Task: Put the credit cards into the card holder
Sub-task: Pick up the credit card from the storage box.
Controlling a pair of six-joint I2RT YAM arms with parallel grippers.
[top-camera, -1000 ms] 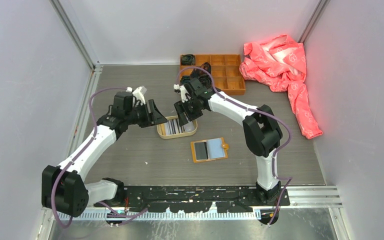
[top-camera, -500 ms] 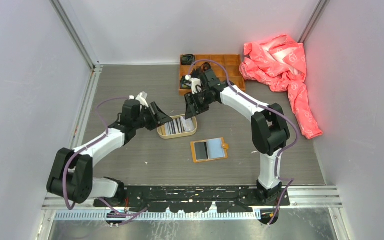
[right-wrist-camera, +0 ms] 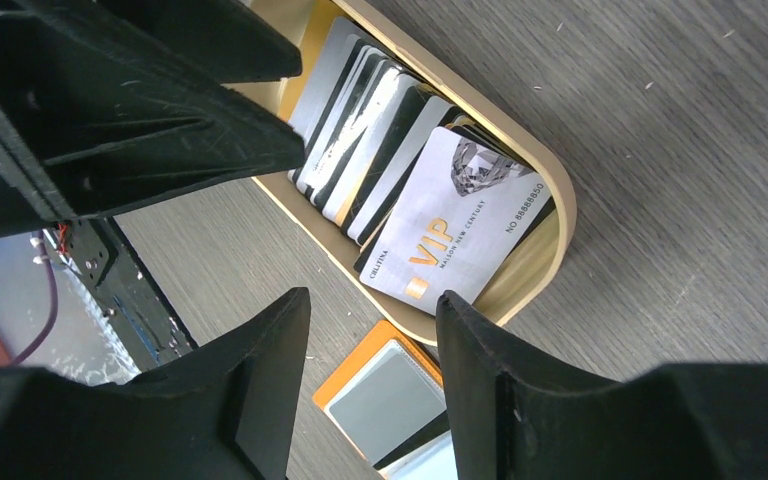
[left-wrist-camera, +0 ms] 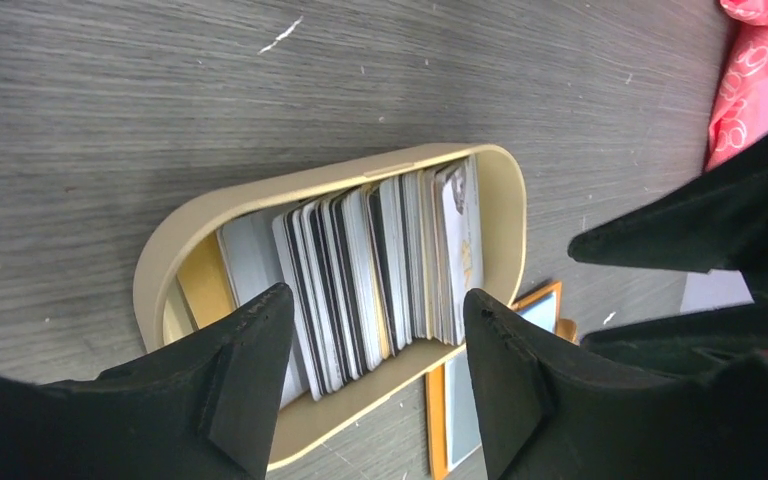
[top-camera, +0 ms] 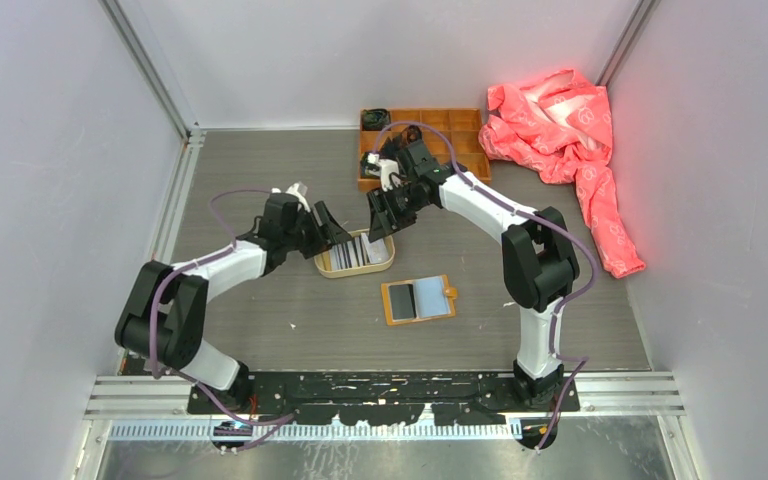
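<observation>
Several credit cards (top-camera: 355, 252) stand fanned on edge in an oval tan tray (top-camera: 381, 265); they show in the left wrist view (left-wrist-camera: 380, 270) and the right wrist view (right-wrist-camera: 380, 150), where a grey VIP card (right-wrist-camera: 457, 225) lies on top. The mustard-orange card holder (top-camera: 418, 299) lies open flat on the table just in front of the tray, also in the right wrist view (right-wrist-camera: 390, 390). My left gripper (top-camera: 332, 229) is open and empty at the tray's left end. My right gripper (top-camera: 381, 221) is open and empty above the tray's far right end.
An orange wooden compartment box (top-camera: 430, 140) with dark items stands at the back. A pink cloth (top-camera: 565, 135) lies at the back right. Grey walls close in both sides.
My left gripper has moved right and down to the tray's left end. My right gripper rose away from the tray toward the back right, then held still.
</observation>
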